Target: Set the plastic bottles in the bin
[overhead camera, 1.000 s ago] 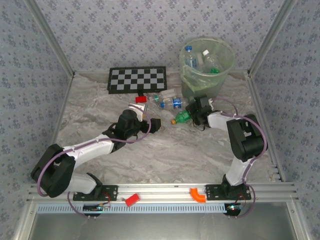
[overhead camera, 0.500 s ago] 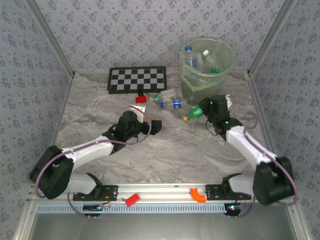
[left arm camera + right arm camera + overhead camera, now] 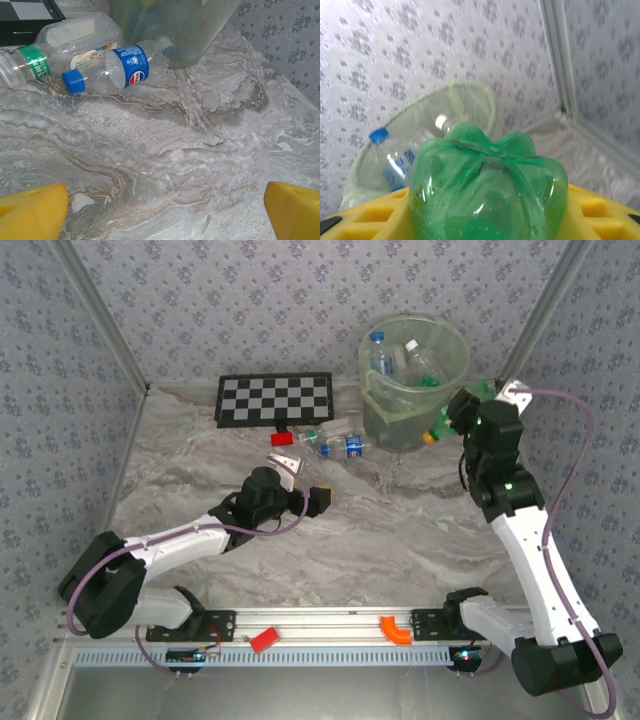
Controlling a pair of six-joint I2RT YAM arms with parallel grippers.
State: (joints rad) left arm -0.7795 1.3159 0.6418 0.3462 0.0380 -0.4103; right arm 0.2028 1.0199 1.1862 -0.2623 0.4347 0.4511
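The left gripper point(image 3: 316, 500) hangs wide open and empty. At its 1 o'clock, perhaps three loose bottles point(image 3: 335, 444) lie on the table point(image 3: 200, 460); the count is unclear. Several more lie inside the bin point(image 3: 392, 418). At the bin's 4 o'clock, the right gripper point(image 3: 458, 418) clamps a green bottle point(image 3: 487, 190), not yet dropped.

Green bottle point(image 3: 485, 190) aloft beside bin point(image 3: 398, 418) — clear bottles point(image 3: 127, 64) at base

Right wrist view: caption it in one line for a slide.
Right gripper holds a green bottle, base toward the camera, with the bin and its clear bottles behind.
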